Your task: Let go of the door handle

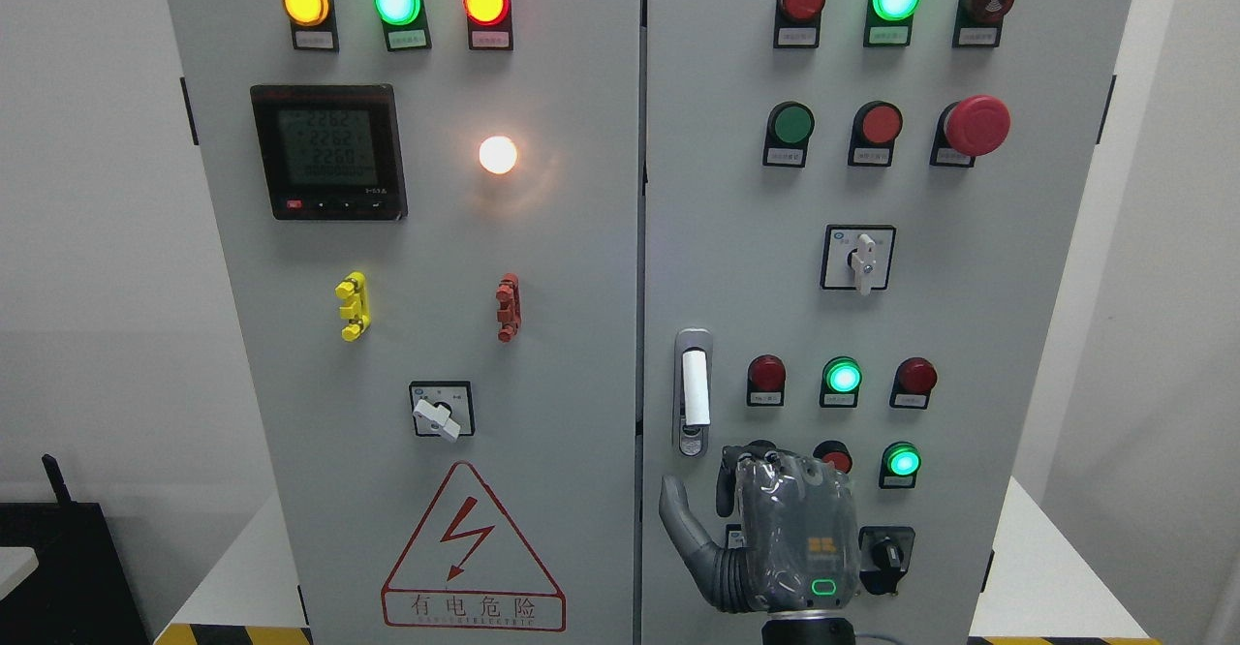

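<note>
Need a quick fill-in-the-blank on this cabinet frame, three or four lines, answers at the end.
1. The robot hand sits ___ the door handle, apart from it.
2. The door handle is mounted on the ___ door.
3. The warning triangle is on the ___ door.
4. The left door's top row has a yellow lamp, a green lamp and a ___ one.

Missing words: below; right; left; red

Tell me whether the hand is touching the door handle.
Apart. The head view shows the right hand below the door handle, thumb out to the side, with bare cabinet door between them.
</note>
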Tool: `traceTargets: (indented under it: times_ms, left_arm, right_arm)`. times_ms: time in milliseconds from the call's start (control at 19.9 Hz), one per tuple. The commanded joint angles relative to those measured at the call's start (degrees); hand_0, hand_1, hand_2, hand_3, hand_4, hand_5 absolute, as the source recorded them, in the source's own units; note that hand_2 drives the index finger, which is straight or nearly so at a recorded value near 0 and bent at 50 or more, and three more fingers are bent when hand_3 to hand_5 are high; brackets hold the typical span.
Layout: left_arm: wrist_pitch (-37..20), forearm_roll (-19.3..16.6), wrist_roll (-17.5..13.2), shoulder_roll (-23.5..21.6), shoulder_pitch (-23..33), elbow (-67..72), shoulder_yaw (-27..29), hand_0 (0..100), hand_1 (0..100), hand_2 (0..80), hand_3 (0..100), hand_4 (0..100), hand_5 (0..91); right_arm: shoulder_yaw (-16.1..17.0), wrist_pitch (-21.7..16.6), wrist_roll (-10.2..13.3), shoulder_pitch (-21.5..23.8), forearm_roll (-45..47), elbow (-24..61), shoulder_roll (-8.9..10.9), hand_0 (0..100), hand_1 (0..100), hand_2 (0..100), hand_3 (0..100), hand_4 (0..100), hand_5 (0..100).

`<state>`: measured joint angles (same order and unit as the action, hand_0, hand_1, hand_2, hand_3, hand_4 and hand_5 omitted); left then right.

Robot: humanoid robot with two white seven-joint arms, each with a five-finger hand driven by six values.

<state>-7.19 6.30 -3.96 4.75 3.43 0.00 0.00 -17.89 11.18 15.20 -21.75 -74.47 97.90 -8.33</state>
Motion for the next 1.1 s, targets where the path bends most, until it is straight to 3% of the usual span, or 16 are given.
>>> traceTargets:
  times_ms: [0, 401, 602, 1053]
  left_arm:
    - [0.0, 0.0, 0.0, 0.0, 0.0, -0.9, -0.7, 12, 39, 0.0, 0, 0, 0.0]
    - [0.0, 0.0, 0.0, 0.0, 0.0, -0.9, -0.7, 12, 39, 0.0, 0, 0, 0.0]
    - [0.0, 0.0, 0.0, 0.0, 0.0, -0.9, -0.7, 12, 39, 0.0, 0, 0, 0.0]
    - [0.0, 0.0, 0.0, 0.0, 0.0, -0.9, -0.7, 12, 39, 0.0, 0, 0, 0.0]
  right_arm:
    - [0.0, 0.1, 0.4, -0.8, 0.0, 0.4, -0.02, 35, 24, 100, 100, 100, 98]
    - [0.0, 0.2, 0.0, -2.7, 0.0, -0.4, -0.02, 34, 25, 100, 100, 100, 98]
    - [0.0, 0.2, -1.7, -3.5, 0.0, -0.6, -0.02, 33, 26, 100, 100, 100, 98]
    - [0.0, 0.8, -1.7, -5.3, 0.0, -2.1, -0.02, 31, 31, 100, 100, 100, 98]
